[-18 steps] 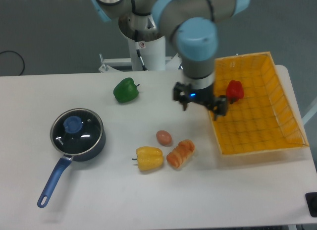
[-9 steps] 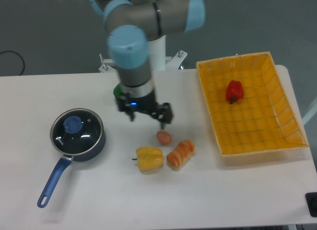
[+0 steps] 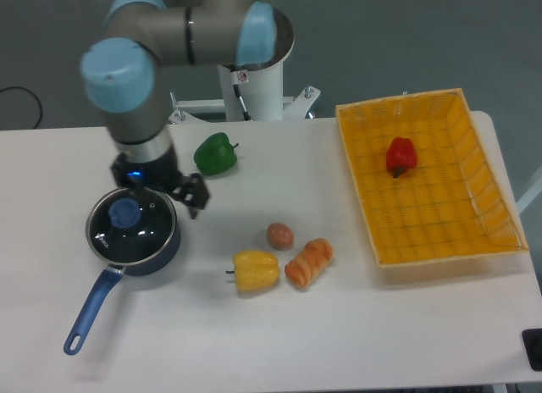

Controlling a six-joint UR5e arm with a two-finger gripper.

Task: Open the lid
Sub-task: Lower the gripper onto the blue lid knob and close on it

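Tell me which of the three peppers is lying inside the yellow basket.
The red pepper. It lies in the basket; the green pepper and yellow pepper lie on the table.

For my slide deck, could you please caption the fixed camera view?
Gripper hovering at the saucepan rim, glass lid in place.

Fingers (image 3: 196, 196) visible; lid's (image 3: 132, 226) far rim covered

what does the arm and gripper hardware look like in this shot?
The arm has grey metallic tube links and light blue round joint caps, on a white pedestal base carrying a small sticker. The gripper is a compact black unit with dark fingers and a small blue light on its body. No loose cables show on the arm.
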